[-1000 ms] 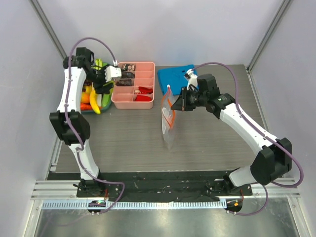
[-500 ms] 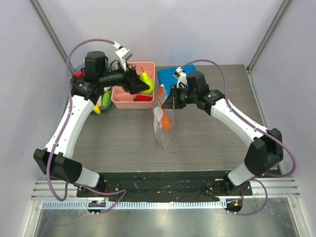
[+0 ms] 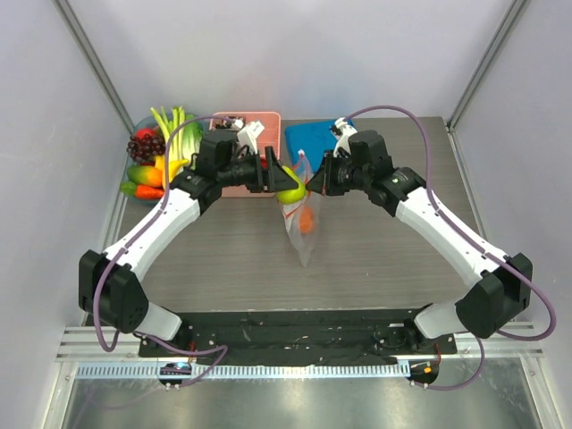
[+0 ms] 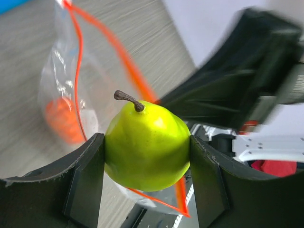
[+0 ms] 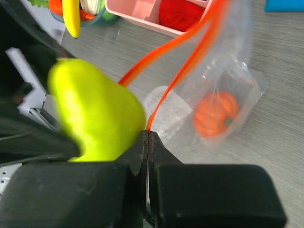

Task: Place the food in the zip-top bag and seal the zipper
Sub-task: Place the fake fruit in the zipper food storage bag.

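Top external view: left end effector (image 3: 279, 179) pinches the green pear (image 3: 290, 191) between both fingers, directly at the mouth of the zip-top bag (image 3: 304, 239). The bag hangs upright over the centre of the table (image 3: 223, 259), with its mouth toward 12 o'clock. Right end effector (image 3: 318, 185) is pressed together on the bag's upper edge, reaching in from 3 o'clock. One orange piece (image 3: 307, 222) sits inside the bag. The remaining food pile (image 3: 156, 156) lies at 10 o'clock on the table. The pink tray (image 3: 259, 118) is at 12 o'clock, partly hidden by the left arm. The blue cloth (image 3: 308, 138) is just beside it toward 1 o'clock.

Left wrist view: the two fingers (image 4: 83, 183) clamp the pear (image 4: 147, 142) on opposite sides, stem at 12 o'clock. The zipper (image 4: 126, 59) runs from 11 o'clock down behind the pear, its two strips apart. The orange piece (image 4: 61, 121) shows through the bag (image 4: 57, 76) at 9 o'clock of the pear.

Right wrist view: the right end effector (image 5: 148, 138) is closed on one strip of the zipper (image 5: 190, 52); the other strip bows away. The pear (image 5: 95, 111), blurred, is at 9 o'clock of the fingertips, just beside the open mouth. The orange piece (image 5: 213, 114) is at 3 o'clock. A banana (image 5: 71, 16) appears at 11 o'clock.
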